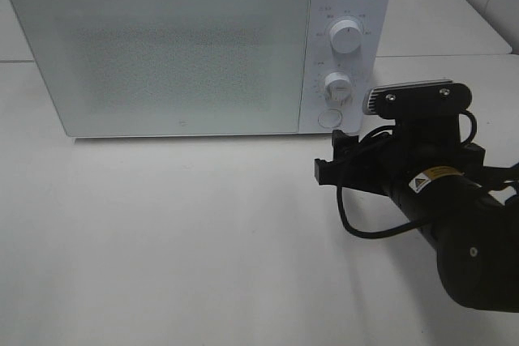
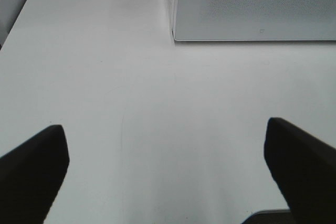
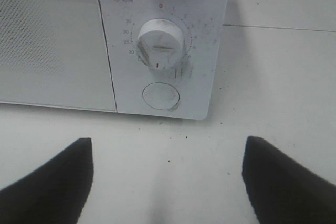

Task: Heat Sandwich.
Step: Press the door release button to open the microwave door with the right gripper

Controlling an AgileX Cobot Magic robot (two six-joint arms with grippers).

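Observation:
The sandwich is out of view in every frame. A white microwave (image 1: pixel 162 54) stands at the back of the table with its door shut; its frosted front also shows in the left wrist view (image 2: pixel 252 9). My right gripper (image 1: pixel 331 155) hangs open and empty just in front of the control panel, close to the round door button (image 3: pixel 161 96) and the lower dial (image 3: pixel 161 40). Both dark right fingertips (image 3: pixel 47 182) frame bare tabletop. My left gripper (image 2: pixel 168 171) is open over bare table, well short of the microwave's left front corner. It does not appear in the exterior high view.
An upper dial (image 1: pixel 347 38) sits above the lower dial (image 1: pixel 338 85) and the button (image 1: pixel 329 117). The white table (image 1: pixel 162 232) stretches in front of the microwave. A seam to a second table surface runs behind at the right (image 3: pixel 283 27). Black cable loops beside the right arm (image 1: pixel 357 228).

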